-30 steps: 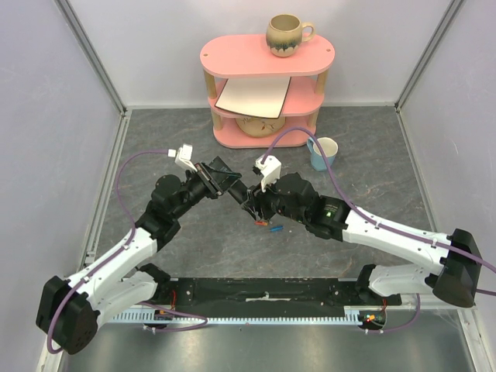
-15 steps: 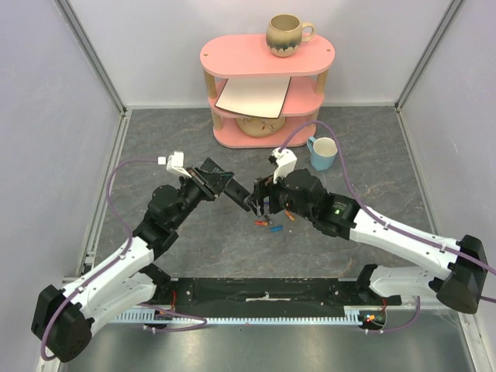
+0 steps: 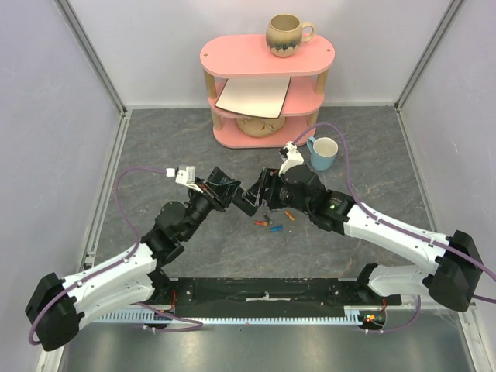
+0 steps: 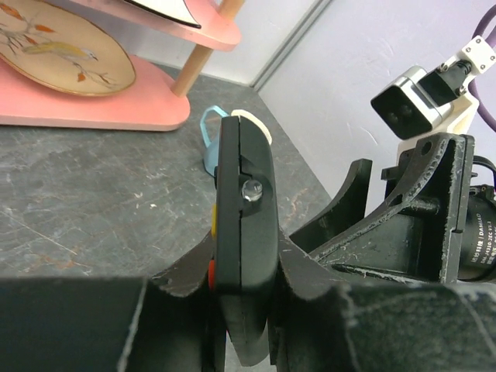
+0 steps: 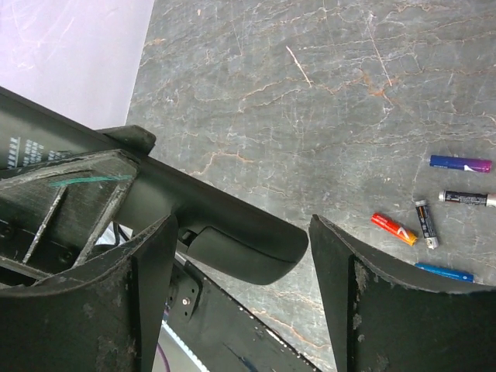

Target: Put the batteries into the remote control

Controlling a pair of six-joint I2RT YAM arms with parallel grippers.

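Remote control (image 4: 246,225): held on edge, centre of the left wrist view, raised off the counter (image 5: 310,93).
Left tool (image 4: 246,263): nearly closed, clamping the remote around its middle.
Right tool (image 5: 244,232): jaws wide and empty, either side of the remote's rounded end, apart from it.
Batteries (image 5: 422,225): five lying loose on the counter, lower right of the right wrist view.
Risk: if the right tool closes off-centre, it could twist the remote out of the left tool's grip.
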